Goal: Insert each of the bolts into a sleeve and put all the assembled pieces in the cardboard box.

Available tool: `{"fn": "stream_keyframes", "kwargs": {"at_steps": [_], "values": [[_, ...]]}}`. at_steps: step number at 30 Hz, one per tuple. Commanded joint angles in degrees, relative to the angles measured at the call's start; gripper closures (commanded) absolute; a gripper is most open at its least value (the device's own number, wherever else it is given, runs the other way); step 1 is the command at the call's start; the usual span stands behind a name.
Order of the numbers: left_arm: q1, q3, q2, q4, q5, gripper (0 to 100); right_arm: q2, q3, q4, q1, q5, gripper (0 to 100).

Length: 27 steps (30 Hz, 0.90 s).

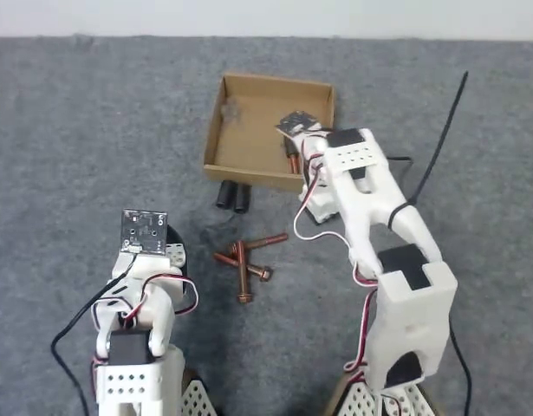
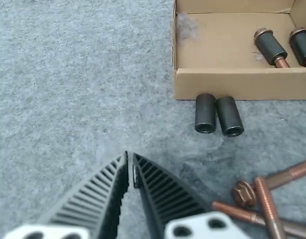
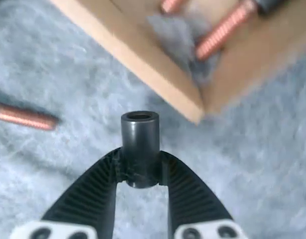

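Observation:
My right gripper (image 3: 140,162) is shut on a black sleeve (image 3: 140,134), held just off the near corner of the cardboard box (image 3: 157,74). Inside the box (image 2: 217,84) lie two assembled pieces (image 2: 269,47), each a copper bolt in a dark sleeve. Two loose black sleeves (image 2: 216,114) lie side by side on the carpet against the box's front wall. Several bare copper bolts (image 1: 247,256) lie crossed in a pile between the arms. My left gripper (image 2: 130,162) is shut and empty, low over the carpet to the left of the bolts (image 2: 267,204).
Grey carpet covers the table. The right arm (image 1: 370,199) stretches along the right side up to the box (image 1: 240,169). A black cable (image 1: 439,147) rises beside it. One bolt (image 3: 23,117) lies on the carpet to the left of the held sleeve.

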Motion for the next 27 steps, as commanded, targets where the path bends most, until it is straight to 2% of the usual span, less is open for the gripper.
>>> {"fn": "stream_keyframes", "kwargs": {"at_steps": [1,6,16,27], "values": [[0.2,-1.0,-1.1,-1.9,-0.4,99,-5.1,-1.4,2.5,2.9,-3.2,99.1],[0.3,-1.0,-1.1,-1.9,-0.4,99,-9.5,5.8,1.5,4.9,-5.1,99.1],[0.3,-1.0,-1.1,-1.9,-0.4,99,-29.8,30.9,-8.2,8.4,-7.4,99.1],[0.4,-1.0,-1.1,-1.9,-0.4,99,-48.8,52.9,-15.3,20.0,-7.2,99.1]]}}
